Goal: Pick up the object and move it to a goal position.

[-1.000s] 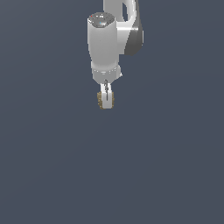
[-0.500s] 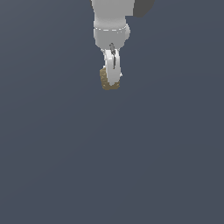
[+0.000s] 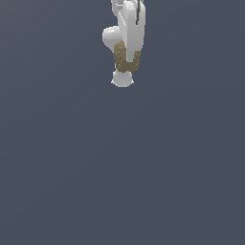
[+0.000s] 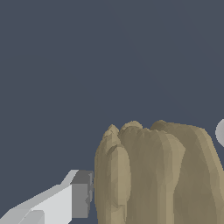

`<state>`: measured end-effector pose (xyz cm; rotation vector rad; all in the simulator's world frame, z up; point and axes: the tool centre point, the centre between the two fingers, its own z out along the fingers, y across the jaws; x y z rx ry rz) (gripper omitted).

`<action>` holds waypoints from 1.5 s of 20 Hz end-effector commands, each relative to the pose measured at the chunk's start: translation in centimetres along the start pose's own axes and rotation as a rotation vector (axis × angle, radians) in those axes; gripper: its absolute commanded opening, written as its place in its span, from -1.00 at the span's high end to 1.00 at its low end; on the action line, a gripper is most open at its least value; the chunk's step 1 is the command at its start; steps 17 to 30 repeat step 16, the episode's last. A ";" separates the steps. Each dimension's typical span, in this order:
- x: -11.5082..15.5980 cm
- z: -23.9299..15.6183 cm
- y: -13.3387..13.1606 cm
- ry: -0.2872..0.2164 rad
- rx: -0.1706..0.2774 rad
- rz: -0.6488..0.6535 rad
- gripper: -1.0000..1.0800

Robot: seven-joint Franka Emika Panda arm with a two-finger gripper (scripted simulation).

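Observation:
The object (image 3: 120, 58) is a lumpy tan-brown item with ridges. It hangs clamped between the white fingers of my gripper (image 3: 128, 61) near the top of the exterior view, well above the dark floor. The gripper is shut on it. In the wrist view the object (image 4: 153, 175) fills the lower right, with one white finger (image 4: 52, 204) and its grey pad (image 4: 81, 194) beside it. The other finger is hidden behind the object.
A white rounded shape (image 3: 122, 79) shows just below the held object; I cannot tell what it is. A pale round edge (image 4: 221, 132) shows at the wrist view's border. The arm's white body (image 3: 111, 37) is behind the gripper. The ground is plain dark grey-blue.
The gripper has moved up in the exterior view with the object held in it, and the hand has turned. The object stays clamped.

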<state>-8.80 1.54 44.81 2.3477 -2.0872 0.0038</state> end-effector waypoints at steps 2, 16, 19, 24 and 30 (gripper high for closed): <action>-0.6 -2.6 0.1 -0.001 -0.001 -0.001 1.00; -1.5 -6.6 0.1 -0.002 -0.001 -0.002 1.00; -1.5 -6.6 0.1 -0.002 -0.001 -0.002 1.00; -1.5 -6.6 0.1 -0.002 -0.001 -0.002 1.00; -1.5 -6.6 0.1 -0.002 -0.001 -0.002 1.00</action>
